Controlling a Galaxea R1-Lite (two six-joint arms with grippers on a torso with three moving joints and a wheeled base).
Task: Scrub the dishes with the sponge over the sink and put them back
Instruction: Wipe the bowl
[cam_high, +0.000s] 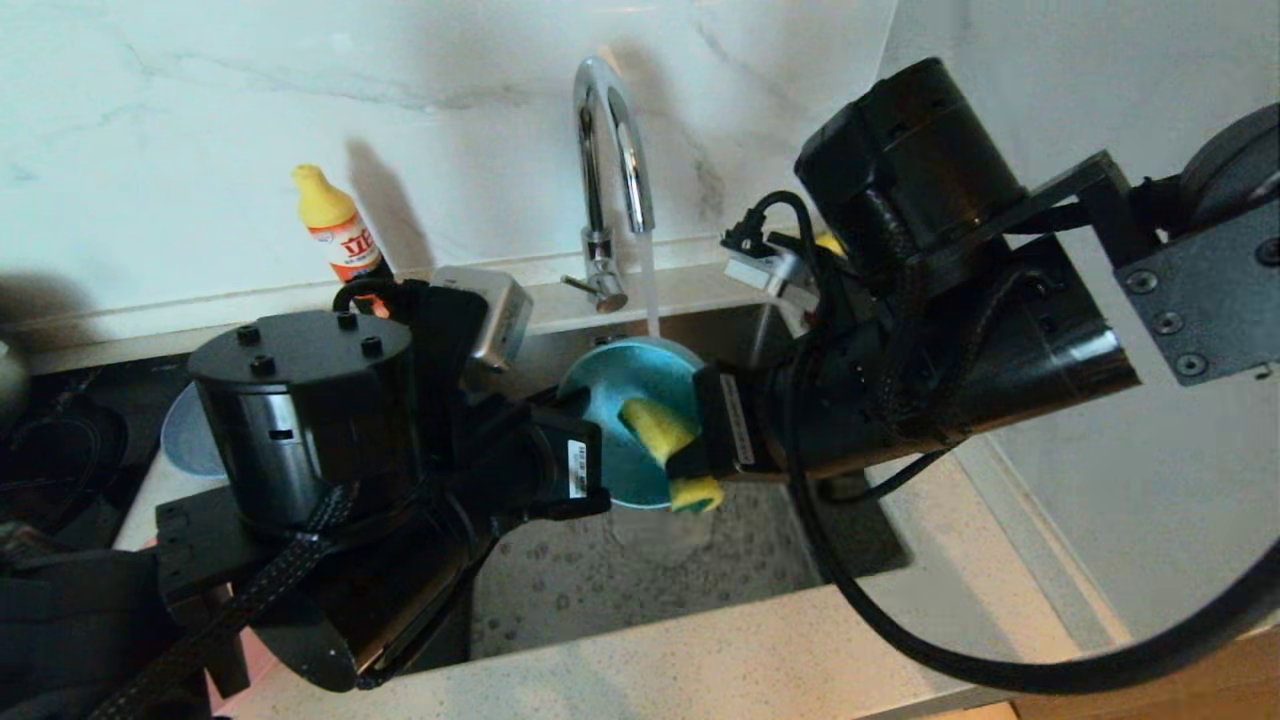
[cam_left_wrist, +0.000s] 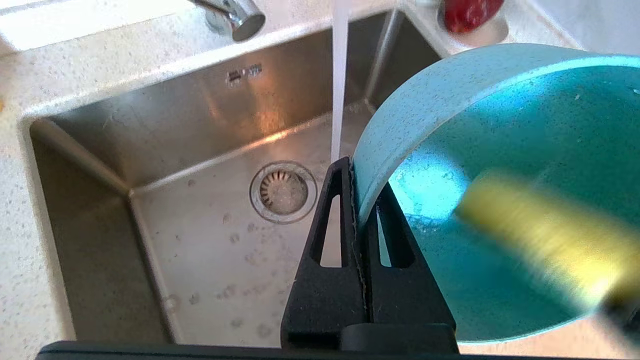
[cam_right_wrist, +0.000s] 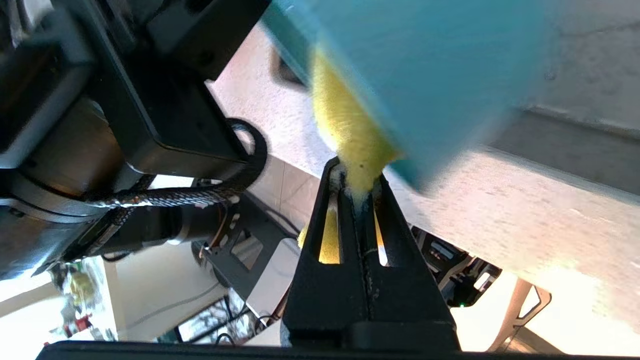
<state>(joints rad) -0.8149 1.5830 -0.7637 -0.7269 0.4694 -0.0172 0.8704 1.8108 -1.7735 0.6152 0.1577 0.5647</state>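
Over the sink (cam_high: 640, 590): left gripper (cam_left_wrist: 356, 167) pinching bowl (cam_high: 625, 400) rim, right gripper (cam_right_wrist: 357, 185) clamping sponge (cam_high: 665, 435); hard scrubbing risks levering bowl free.

One teal bowl (cam_high: 625, 400), one sponge (cam_high: 672, 440), one bottle (cam_high: 340, 225), one tap (cam_high: 610, 180).

A yellow-capped plastic bottle with an orange-and-white label (cam_high: 340, 228) stands at upper left of the head view, against a white marble-veined wall (cam_high: 200, 130) that fills the top of the frame. A pale speckled stone countertop (cam_high: 760, 650) runs along the lower edge and right side. In the left wrist view, a dark red rounded object (cam_left_wrist: 472, 12), partly cut off, sits on a white holder at the top right.
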